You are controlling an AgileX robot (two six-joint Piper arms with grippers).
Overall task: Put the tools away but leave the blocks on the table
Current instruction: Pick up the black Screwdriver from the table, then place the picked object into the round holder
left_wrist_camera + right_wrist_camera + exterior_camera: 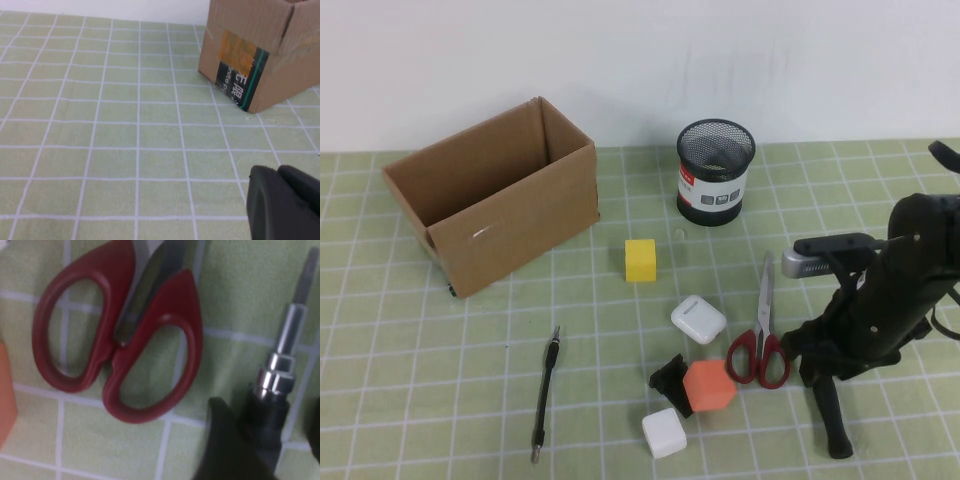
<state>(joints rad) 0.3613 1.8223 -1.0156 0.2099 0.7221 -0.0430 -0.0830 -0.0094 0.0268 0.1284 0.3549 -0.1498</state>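
While the screwdriver (270, 405) sits between the right gripper's (260, 450) closing jaws, the red scissors (761, 340) lie flat on the table (440, 400) just beside them. The left gripper (282, 202) hangs near the cardboard box (260, 45); its jaws are shut.

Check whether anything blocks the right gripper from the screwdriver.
Nothing visible does. The right gripper is low over the mat, its fingers on both sides of the screwdriver handle. The scissors lie beside it, apart. The left gripper hovers by the box.
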